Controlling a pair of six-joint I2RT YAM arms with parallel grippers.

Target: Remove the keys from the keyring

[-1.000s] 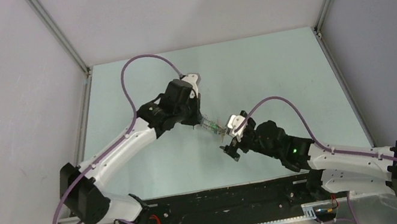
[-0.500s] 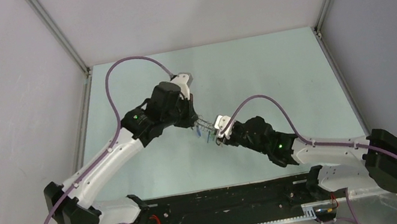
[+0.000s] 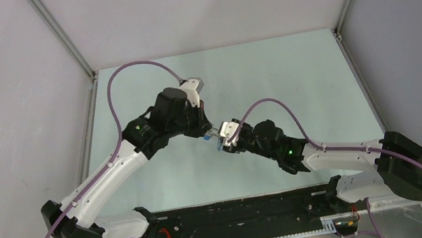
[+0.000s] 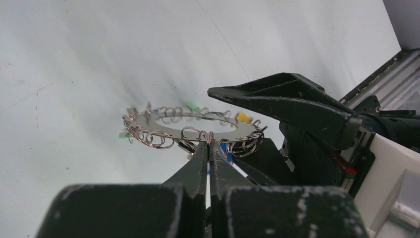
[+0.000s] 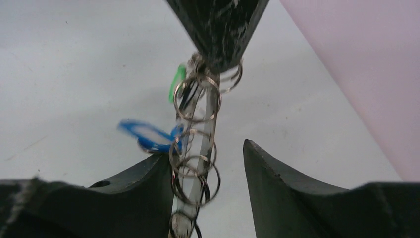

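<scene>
The left gripper (image 4: pixel 208 147) is clamped on the near rim of the keyring (image 4: pixel 171 128), holding it above the table (image 4: pixel 74 59), where the ring lies edge-on between the spread fingers of the right gripper (image 5: pixel 204 151), its keys (image 5: pixel 143 135) still attached.

One keyring (image 4: pixel 166 129), one left gripper (image 4: pixel 208 145), one right gripper (image 5: pixel 205 151), perhaps four keys (image 5: pixel 143 135)

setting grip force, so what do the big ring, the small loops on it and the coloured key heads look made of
The keyring: bare metal, silver-grey, bright glints along its band. The small loops: thin polished wire, probably steel, with sharp highlights. The blue key head and green key head: likely plastic, with flat saturated colour, though blurred.
</scene>
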